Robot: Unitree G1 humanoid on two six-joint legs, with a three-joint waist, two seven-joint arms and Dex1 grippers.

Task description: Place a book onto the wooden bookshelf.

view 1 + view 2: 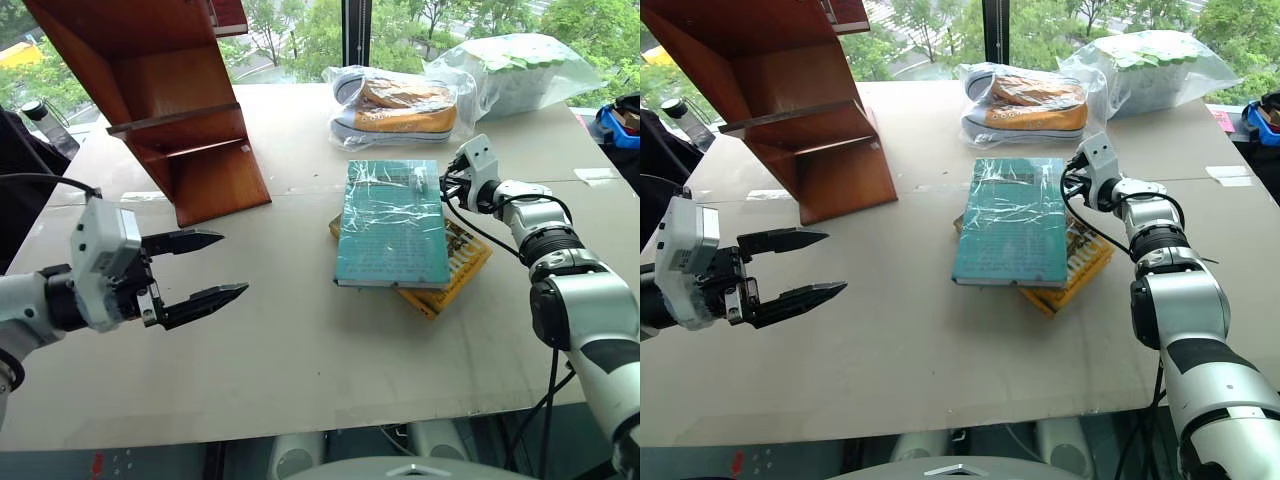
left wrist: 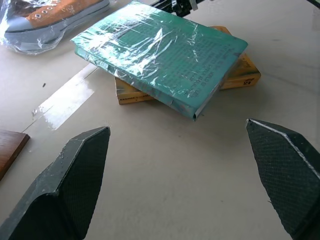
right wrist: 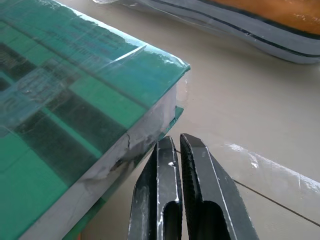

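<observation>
Just beside the right gripper [image 3: 175,145], at the far right corner of the book [image 1: 391,223], the two black fingers are pressed together with nothing between them, their tips at the pale page edge where the clear wrap puckers; whether they touch it cannot be told. That teal-green book lies flat on the table [image 1: 300,350], stacked crosswise on a yellow-orange book [image 1: 455,268] whose corners stick out past it toward the right arm. Beyond the right gripper, farther across the table, an orange and grey sneaker in a clear bag [image 1: 400,105] lies near the window edge, and another plastic bag of pale green items [image 1: 520,70] sits beside it. Well apart from the books, the left gripper [image 1: 215,266] hovers above the table near the robot, its fingers spread wide and empty, pointing across toward the stacked books. Past the left gripper, at the far left of the table, the wooden bookshelf [image 1: 170,110] stands with its slanted reddish-brown side panel and thin shelves, its foot on the tabletop. A strip of clear tape [image 2: 65,100] shines on the surface between the bookshelf and the books.
</observation>
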